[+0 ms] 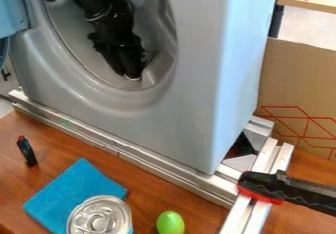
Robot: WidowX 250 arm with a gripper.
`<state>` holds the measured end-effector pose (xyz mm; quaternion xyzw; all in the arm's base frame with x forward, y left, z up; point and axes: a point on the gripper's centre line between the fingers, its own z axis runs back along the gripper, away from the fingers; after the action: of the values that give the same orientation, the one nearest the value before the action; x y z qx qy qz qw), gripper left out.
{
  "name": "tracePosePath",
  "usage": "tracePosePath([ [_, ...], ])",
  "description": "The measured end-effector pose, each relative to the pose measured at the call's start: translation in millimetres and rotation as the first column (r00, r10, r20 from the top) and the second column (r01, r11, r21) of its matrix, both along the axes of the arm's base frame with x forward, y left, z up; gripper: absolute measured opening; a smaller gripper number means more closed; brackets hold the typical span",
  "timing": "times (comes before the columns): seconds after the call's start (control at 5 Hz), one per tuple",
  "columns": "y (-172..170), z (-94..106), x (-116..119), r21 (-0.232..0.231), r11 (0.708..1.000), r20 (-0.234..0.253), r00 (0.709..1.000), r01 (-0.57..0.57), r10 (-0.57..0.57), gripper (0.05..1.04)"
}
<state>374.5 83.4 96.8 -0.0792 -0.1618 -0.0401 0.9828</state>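
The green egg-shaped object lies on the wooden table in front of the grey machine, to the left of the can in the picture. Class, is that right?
Not quite: the camera view shows the green egg-shaped object to the right of the can. It does lie on the wooden table in front of the grey machine.

A brown wooden table [154, 191] carries a red-tipped black object [27, 152] at eight o'clock, blue cloth [66, 191] at seven, green egg-shaped object [171, 223] at six, and metal rails [148, 159] running toward five.
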Motion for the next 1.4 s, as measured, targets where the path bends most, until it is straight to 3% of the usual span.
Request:
tracePosePath([
  [0.2, -1, 18.8, -43, 0.213, 0.977, -0.125, 0.992, 0.001, 0.026, 0.444],
  [0.4, 6, 41.3, -91, 0.359, 0.933, -0.128, 0.989, -0.017, 0.067, 0.444],
  [0.6, 16, 44.0, -137, 0.407, 0.914, -0.174, 0.981, -0.009, 0.087, 0.444],
  [0.8, 47, 24.1, -188, 0.391, 0.920, -0.247, 0.963, -0.001, 0.107, 0.444],
  [1.0, 65, -1.5, -211, 0.352, 0.935, -0.242, 0.968, 0.030, 0.060, 0.444],
  [1.2, 85, -41.8, -218, 0.312, 0.946, -0.225, 0.974, 0.086, -0.014, 0.444],
  [1.4, 96, -69.1, -221, 0.230, 0.966, -0.154, 0.984, 0.121, -0.087, 0.444],
])
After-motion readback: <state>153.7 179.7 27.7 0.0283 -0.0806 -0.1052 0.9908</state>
